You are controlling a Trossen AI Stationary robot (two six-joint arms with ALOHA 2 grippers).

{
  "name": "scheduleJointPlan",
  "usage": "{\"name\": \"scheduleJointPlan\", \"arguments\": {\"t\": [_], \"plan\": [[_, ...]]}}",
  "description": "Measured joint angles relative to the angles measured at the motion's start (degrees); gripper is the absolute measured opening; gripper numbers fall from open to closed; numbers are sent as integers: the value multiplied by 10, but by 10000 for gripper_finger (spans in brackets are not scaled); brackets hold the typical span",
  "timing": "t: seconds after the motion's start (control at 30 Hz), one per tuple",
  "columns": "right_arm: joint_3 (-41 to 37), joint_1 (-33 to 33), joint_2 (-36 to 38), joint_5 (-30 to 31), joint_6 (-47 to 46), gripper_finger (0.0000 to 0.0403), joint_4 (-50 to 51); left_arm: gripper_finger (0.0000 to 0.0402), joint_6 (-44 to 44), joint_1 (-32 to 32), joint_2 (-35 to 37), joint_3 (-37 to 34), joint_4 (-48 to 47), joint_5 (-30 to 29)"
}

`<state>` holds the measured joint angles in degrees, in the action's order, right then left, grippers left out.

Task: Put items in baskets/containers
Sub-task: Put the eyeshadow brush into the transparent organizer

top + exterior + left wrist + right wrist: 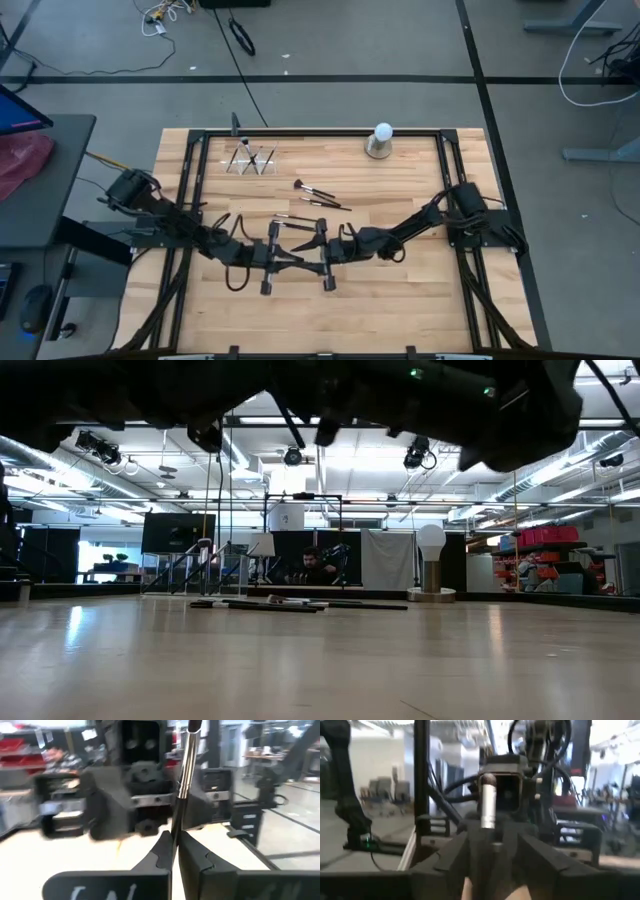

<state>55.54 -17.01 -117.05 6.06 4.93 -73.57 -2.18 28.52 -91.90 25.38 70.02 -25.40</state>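
Observation:
My left gripper and my right gripper face each other above the middle of the table. The left one is shut on a makeup brush with a black handle and a silvery ferrule. The brush stands upright, bristles up. The right one is open, its fingers on either side of that brush and of the left fingertips, with no touch that I can see. Other brushes lie flat on the wood. The clear holder stands near the far left corner with brushes in it. My left gripper pinches the brush's black handle between its two fingers, just below the ferrule. The fingers come level from the table's left and lie across the handle. The brush is lifted clear of the table and stands upright above the fingers.
A white ball on a grey round base stands at the far edge. Loose brushes lie between the grippers and the holder. Black frame rails run along both table sides. Bare wood stretches toward the near edge.

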Motion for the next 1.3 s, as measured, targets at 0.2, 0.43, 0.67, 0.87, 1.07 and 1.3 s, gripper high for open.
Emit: {"name": "scheduleJointPlan", "arguments": {"t": [0.2,0.43,0.67,0.87,1.07,1.3], "plan": [[-84,-28,127,115,3,191,87,12,59,-1,43,0,-152,-102],[-178,-79,224,186,9,172,91,12,188,-68,236,-1,-532,-189],[-195,-91,214,203,2,153,78,12,225,-251,461,-1,-813,-194],[-195,-81,211,204,2,142,67,12,169,-469,532,44,-926,-99],[-195,-79,211,203,2,137,63,12,90,-645,481,61,-918,28],[-195,-79,211,201,1,137,64,25,46,-741,368,61,-898,47]]}}
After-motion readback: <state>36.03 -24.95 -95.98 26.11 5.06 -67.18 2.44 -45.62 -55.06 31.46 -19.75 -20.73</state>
